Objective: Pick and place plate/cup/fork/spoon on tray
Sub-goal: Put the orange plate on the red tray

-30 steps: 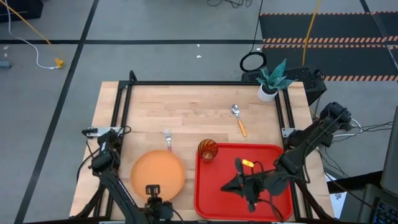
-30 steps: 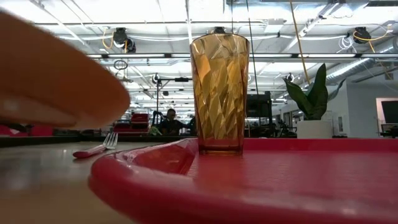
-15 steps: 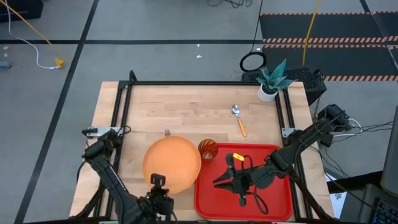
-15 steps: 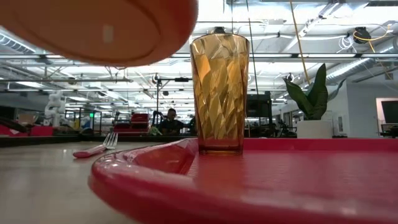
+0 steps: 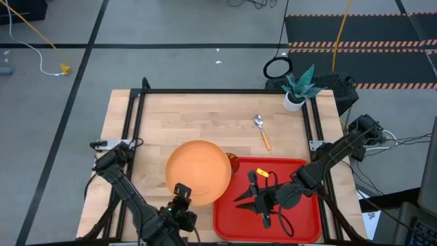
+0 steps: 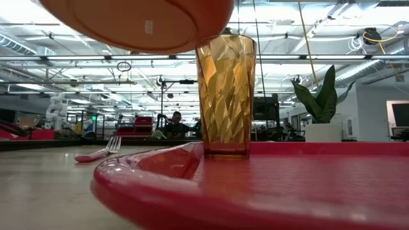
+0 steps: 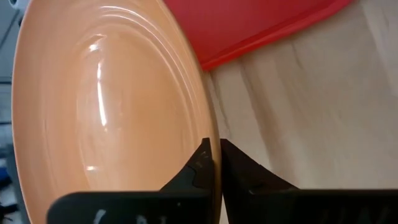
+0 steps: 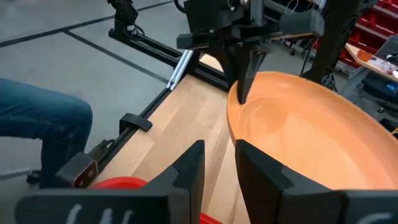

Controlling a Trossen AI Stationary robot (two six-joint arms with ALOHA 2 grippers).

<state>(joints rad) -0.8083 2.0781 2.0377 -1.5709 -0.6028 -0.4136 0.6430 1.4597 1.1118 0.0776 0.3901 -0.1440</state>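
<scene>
Orange plate airborne, rim pinched by left gripper, tilted over cup.

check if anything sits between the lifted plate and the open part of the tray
Yes: the cup stands in the tray's far left corner, right at the plate's leading edge. The left gripper holds the plate above cup height. The right gripper hovers over the tray's middle.

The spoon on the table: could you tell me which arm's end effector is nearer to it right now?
The right. The right end effector hovers over the tray, just near-side of the spoon; the left end effector grips the plate farther away.
</scene>
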